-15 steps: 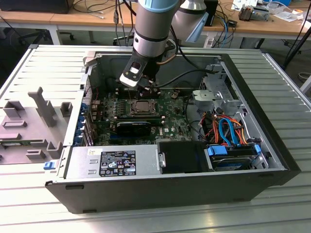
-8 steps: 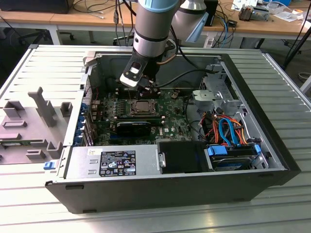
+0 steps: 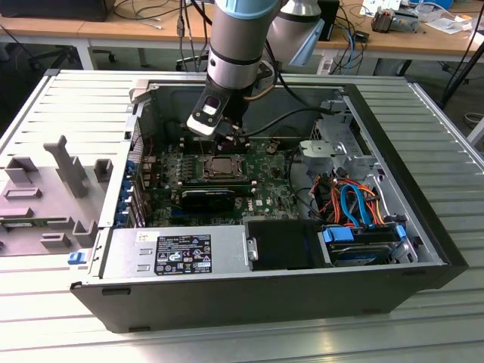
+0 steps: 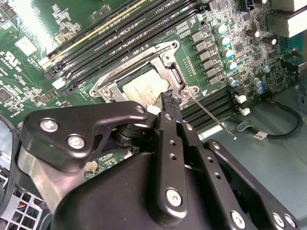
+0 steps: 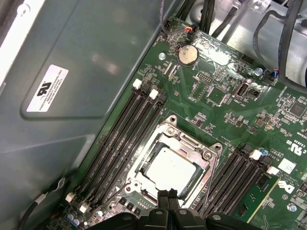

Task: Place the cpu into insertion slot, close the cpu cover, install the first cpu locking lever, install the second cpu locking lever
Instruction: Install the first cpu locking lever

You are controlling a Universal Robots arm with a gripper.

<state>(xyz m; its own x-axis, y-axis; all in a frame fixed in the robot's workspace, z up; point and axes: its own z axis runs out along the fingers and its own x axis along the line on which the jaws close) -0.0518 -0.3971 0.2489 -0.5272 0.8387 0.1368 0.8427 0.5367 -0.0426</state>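
Gripper (image 5: 169,195) closed, empty, tips at the cpu cover's (image 5: 189,140) edge

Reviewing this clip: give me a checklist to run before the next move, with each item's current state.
1. Silver-grey square cpu sits in the dark, silver-rimmed insertion slot: ok.
2. Thin silvery windowed cpu cover lies flat over the chip: ok.
3. Thin wire locking lever latched: not ok; it juts out over the black memory slots.
4. Black gripper shut, at the socket's edge: ok.
5. Gripper touching cover or lever: cannot tell.
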